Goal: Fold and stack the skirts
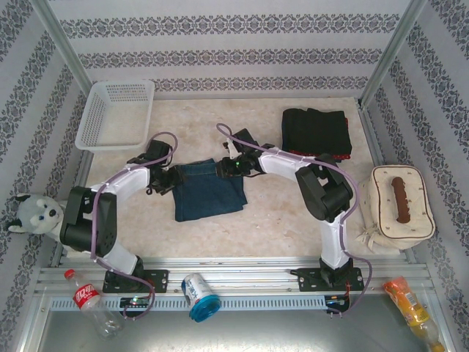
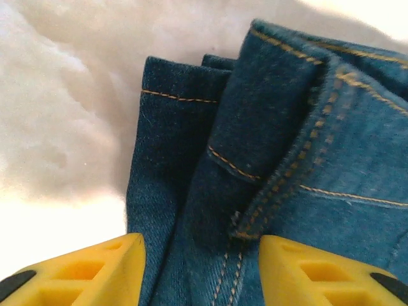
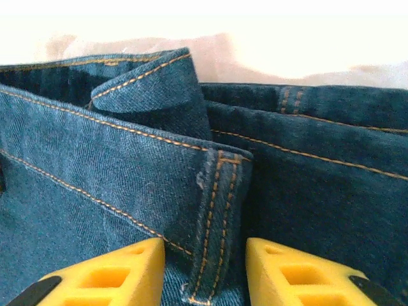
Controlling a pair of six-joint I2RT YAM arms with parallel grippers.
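A dark blue denim skirt [image 1: 209,192] lies partly folded in the middle of the table. My left gripper [image 1: 171,179] is at its left edge, open, with the yellow fingers [image 2: 95,271] standing to either side of a bunched denim fold [image 2: 255,146]. My right gripper [image 1: 230,167] is at the skirt's far right corner, also open, and a stitched seam [image 3: 220,210] rises between its fingers [image 3: 115,277] with a gap on each side. A folded black skirt [image 1: 315,130] lies at the back right on top of a red one, of which a thin edge [image 1: 341,156] shows.
A white mesh basket [image 1: 113,114] stands at the back left. A cream bag [image 1: 396,202] sits at the right edge and a plush husky [image 1: 33,214] at the left edge. On the front rail lie a plastic bottle [image 1: 91,301], a can [image 1: 198,295] and a snack packet [image 1: 410,304].
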